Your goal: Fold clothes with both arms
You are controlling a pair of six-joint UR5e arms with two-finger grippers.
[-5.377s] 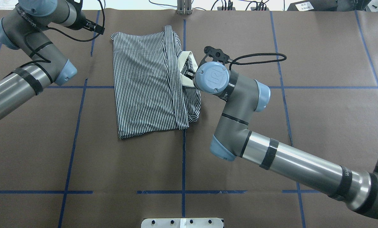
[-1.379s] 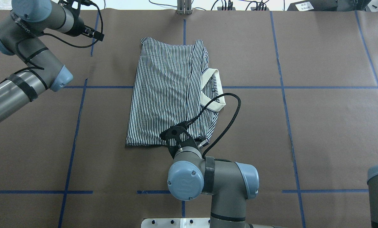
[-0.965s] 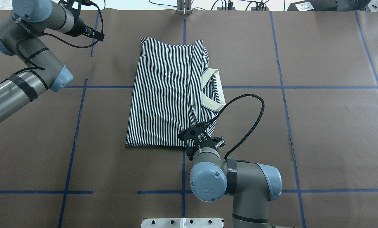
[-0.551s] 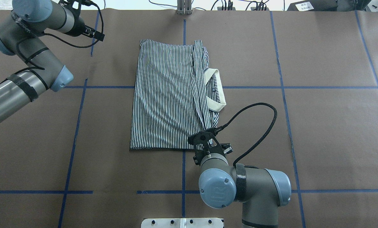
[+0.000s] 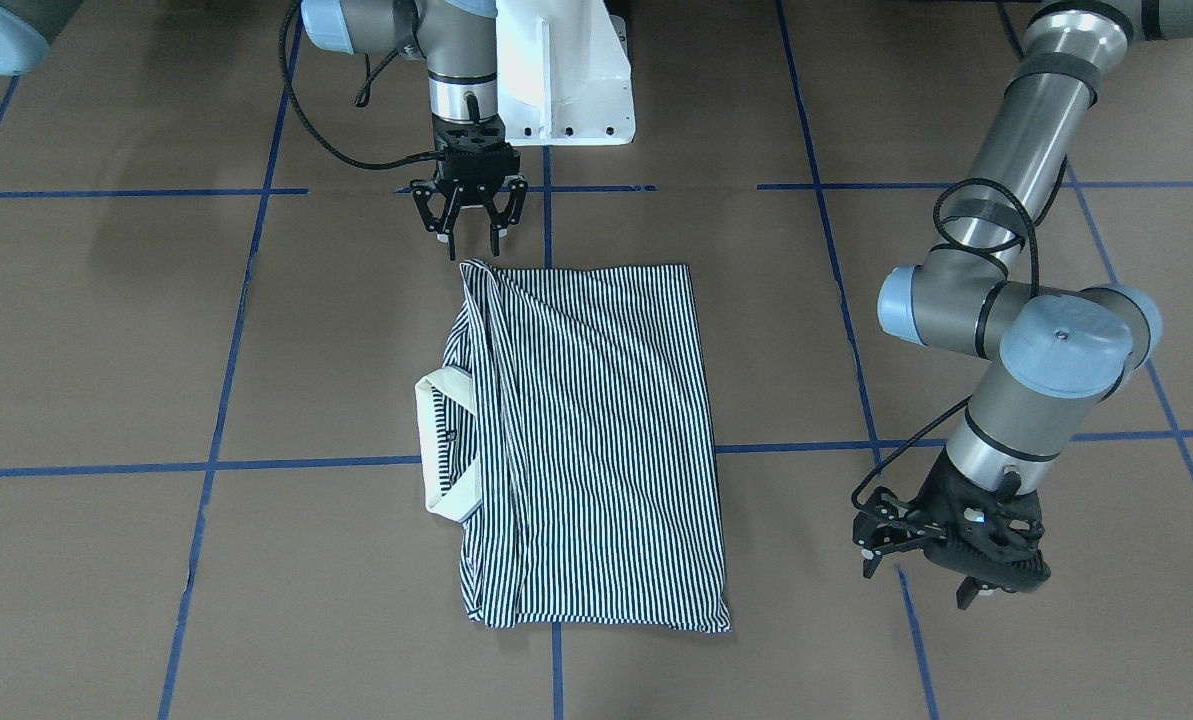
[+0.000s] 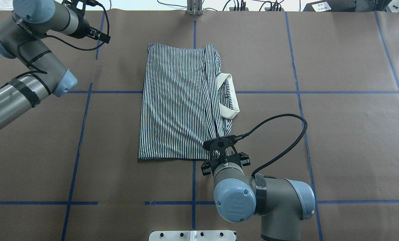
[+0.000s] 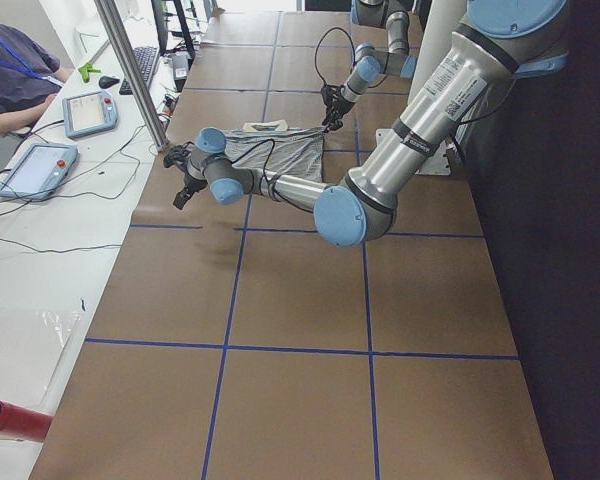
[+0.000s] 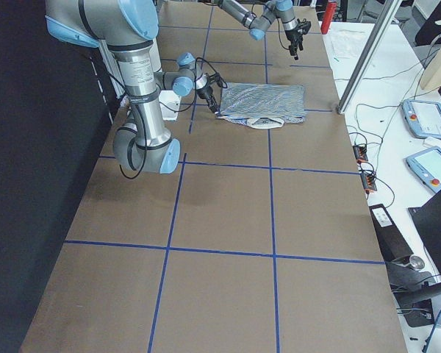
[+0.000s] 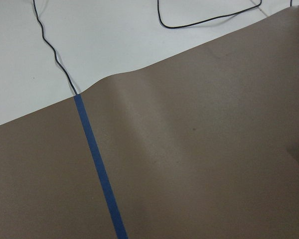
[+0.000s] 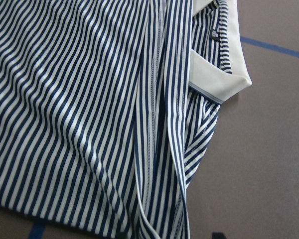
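Brown paper covers the table (image 6: 319, 140), marked into rectangles by blue tape lines (image 6: 319, 92). The left arm (image 6: 5, 103) reaches to the far corner on the robot's left side, well apart from the clothing. The right arm (image 6: 269, 201) stands close to the white pedestal base (image 5: 566, 90), its wrist pointing downward. The polo shirt (image 6: 176, 103), in thin navy-and-white stripes, lies flat near the middle of the table, folded into an upright rectangle with a loose fold running along the robot's right side. The left gripper (image 5: 916, 582) hangs low over bare paper, its jaws apparently apart and holding nothing. The right gripper (image 5: 470, 238) has its jaws spread and empty, tips just beside the shirt's corner nearest the robot; whether they touch the cloth cannot be told. The cream collar (image 6: 224, 78) juts out from the shirt's right-hand edge.
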